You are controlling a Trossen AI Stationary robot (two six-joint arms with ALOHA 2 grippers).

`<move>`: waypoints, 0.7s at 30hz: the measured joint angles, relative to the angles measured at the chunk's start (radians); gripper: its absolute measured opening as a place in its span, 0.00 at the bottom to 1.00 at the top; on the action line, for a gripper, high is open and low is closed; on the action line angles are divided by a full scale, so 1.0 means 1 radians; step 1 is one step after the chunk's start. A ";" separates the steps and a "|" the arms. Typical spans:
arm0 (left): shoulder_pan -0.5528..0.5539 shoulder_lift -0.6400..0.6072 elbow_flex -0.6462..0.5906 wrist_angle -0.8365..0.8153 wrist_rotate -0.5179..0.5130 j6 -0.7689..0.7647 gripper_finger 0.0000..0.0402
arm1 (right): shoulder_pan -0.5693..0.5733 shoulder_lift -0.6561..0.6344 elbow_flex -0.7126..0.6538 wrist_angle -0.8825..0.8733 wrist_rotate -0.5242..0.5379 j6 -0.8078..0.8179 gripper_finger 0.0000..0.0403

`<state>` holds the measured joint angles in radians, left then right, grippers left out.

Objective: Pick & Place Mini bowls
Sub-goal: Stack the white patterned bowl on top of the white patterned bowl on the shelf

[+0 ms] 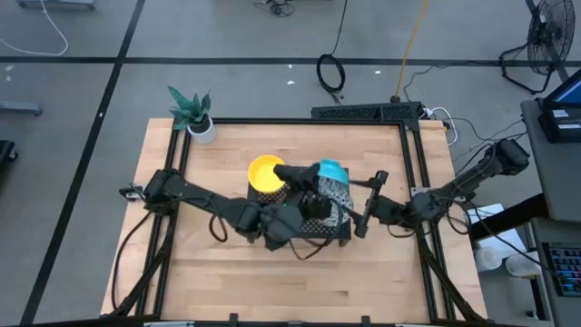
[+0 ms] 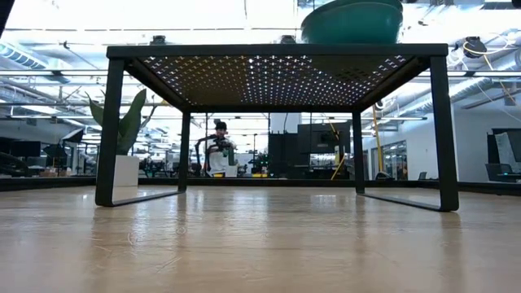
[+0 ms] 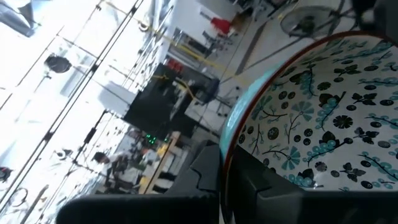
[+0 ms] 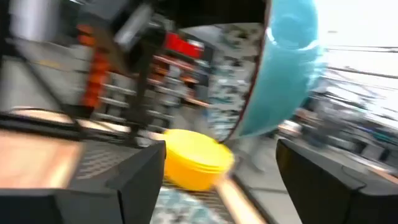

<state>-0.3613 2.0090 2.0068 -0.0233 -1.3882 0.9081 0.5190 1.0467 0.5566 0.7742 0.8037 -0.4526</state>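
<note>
Item, nearest you in the left wrist view: patterned bowl (image 3: pixel 323 130), white inside with blue-green sprigs, teal outside, red-brown rim. You see the left gripper (image 3: pixel 249 186) clamped narrow on that rim, one finger inside, one outside; the bowl is tipped on edge.

Item: same bowl from above (image 1: pixel 332 173), held over the black mesh rack (image 1: pixel 322 227) at the middle of the wooden table (image 1: pixel 227 282). Left gripper (image 1: pixel 313 186) is at its rim.

Item: yellow bowls (image 1: pixel 266 173), a nested stack on the rack, just beside the patterned bowl.

Item: right gripper (image 1: pixel 361 211), fingers spread wide, holding nothing, just beside the patterned bowl on the rack's right side. Its wrist view shows the teal bowl (image 4: pixel 280 68) between and beyond the two fingers, with the yellow stack (image 4: pixel 196 158) below it.

Item: potted plant (image 1: pixel 195 113), far left corner of the table.
</note>
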 joint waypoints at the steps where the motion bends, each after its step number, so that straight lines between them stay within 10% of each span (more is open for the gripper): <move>1: 0.008 0.000 0.000 -0.001 0.000 0.000 0.03 | 0.000 0.013 0.004 0.024 0.042 -0.017 0.73; 21: 0.089 0.000 0.000 -0.003 0.093 -0.031 0.03 | -0.149 0.037 0.005 0.316 0.099 -0.143 0.50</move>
<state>-0.2724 2.0090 2.0068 -0.0267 -1.2951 0.8768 0.3698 1.0836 0.5617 1.0902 0.9030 -0.5957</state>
